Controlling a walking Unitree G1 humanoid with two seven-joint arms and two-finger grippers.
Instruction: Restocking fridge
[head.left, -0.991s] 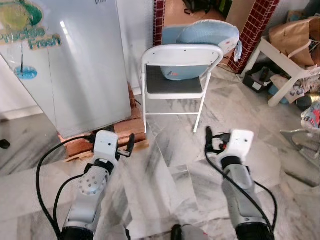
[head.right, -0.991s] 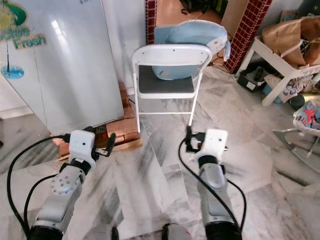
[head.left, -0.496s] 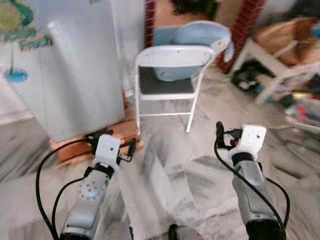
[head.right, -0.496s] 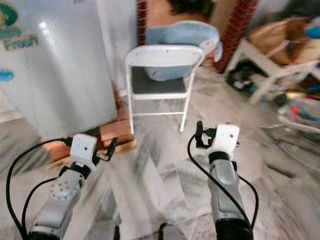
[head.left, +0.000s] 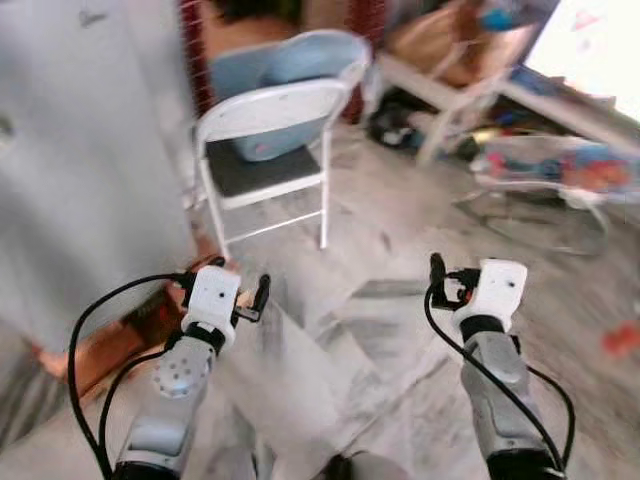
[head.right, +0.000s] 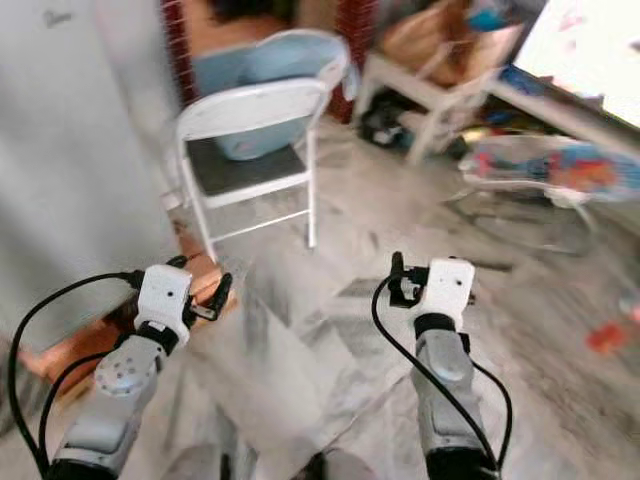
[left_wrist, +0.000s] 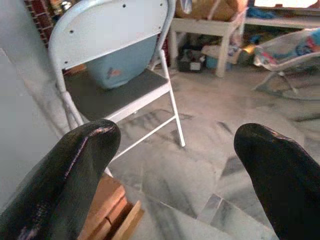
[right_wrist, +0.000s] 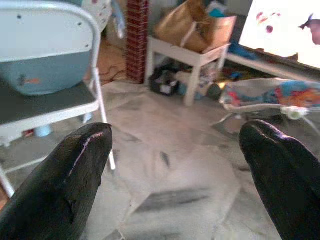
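Both pincers — left gripper (head.left: 240, 285) and right gripper (head.left: 447, 283) — hang with their 2 fingers apart and empty over marble floor (head.left: 390, 250), fridge (head.left: 70, 170) standing at left beside a folding chair (head.left: 265, 150).

fridge (head.left: 80, 170) left | chair (head.left: 265, 150) ahead, tub (head.left: 275, 75) behind | table (head.left: 450, 75) right

A white folding chair (head.left: 265, 140) holds a pale blue tub (head.left: 280, 70) over grey-veined marble floor (head.left: 380, 300).
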